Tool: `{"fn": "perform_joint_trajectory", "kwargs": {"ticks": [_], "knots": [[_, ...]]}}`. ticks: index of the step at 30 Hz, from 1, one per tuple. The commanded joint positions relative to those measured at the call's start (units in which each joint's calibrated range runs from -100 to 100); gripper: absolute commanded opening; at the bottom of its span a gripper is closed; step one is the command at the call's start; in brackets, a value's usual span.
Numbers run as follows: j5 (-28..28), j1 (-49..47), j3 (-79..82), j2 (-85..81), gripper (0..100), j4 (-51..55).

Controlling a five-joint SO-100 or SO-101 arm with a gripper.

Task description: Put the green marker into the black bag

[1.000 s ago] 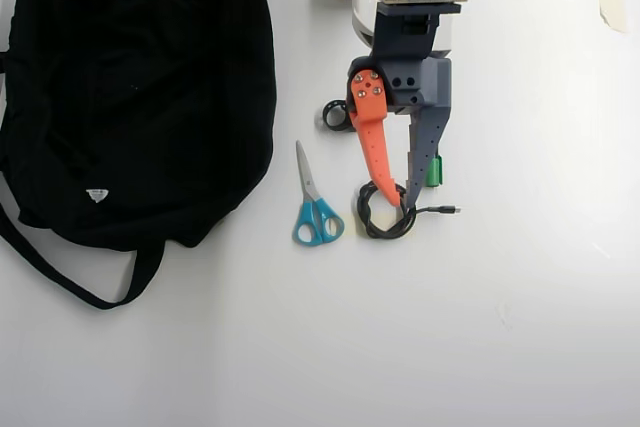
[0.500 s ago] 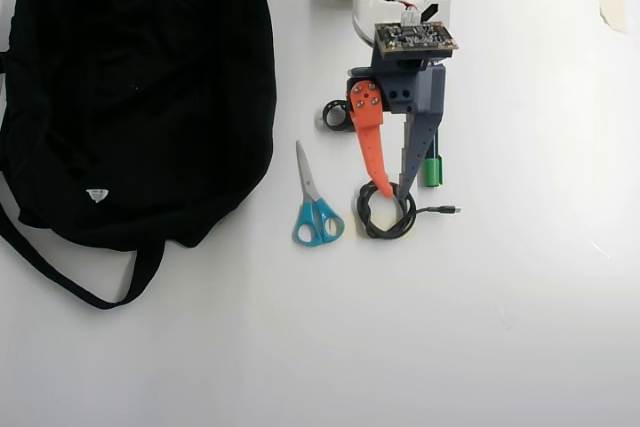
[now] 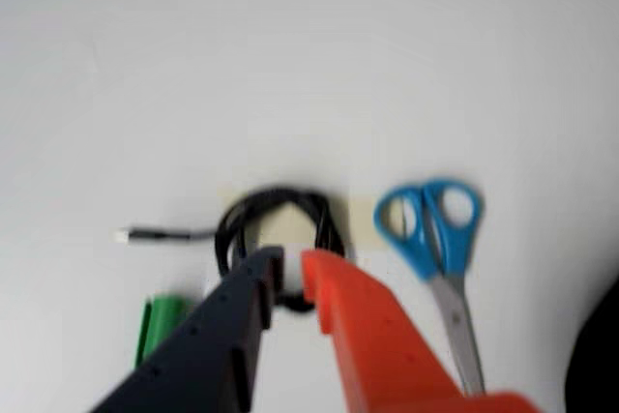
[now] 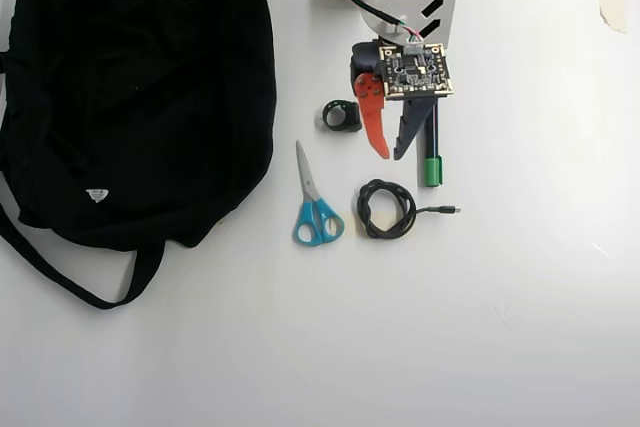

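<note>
overhead, left to right: we see the black bag (image 4: 140,97) filling the left edge, contents hidden. then blue scissors (image 4: 315,209), coiled cable (image 4: 385,209), and the green marker (image 4: 432,159) flat on the white surface (image 4: 520,327) beside the dark finger. tool (image 4: 392,155) slightly parted, holding nothing. open room right and below.

Even, bright light fills both views, and the white table (image 4: 520,307) reads almost washed out in the overhead view, with only faint, soft shadows close under the gripper (image 4: 392,154). The wrist view is soft and blurred throughout: the gripper fingers (image 3: 334,282) at the bottom edge are smeared, and the scissors (image 3: 435,239) and coiled cable (image 3: 280,229) just beyond them lack crisp edges. The overhead view is sharp, though the black bag (image 4: 130,97) shows little detail.
</note>
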Motion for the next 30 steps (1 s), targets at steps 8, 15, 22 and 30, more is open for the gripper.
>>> {"fn": "perform_joint_trajectory", "kwargs": {"ticks": [8,15,22,30], "knots": [[-0.28,-0.65,-3.28,-1.61,2,15.39],[-0.28,-0.88,-3.28,-1.61,2,20.12],[-0.23,-0.95,-3.28,-1.61,2,24.43],[0.09,-0.95,-3.19,-1.61,2,25.12]]}}
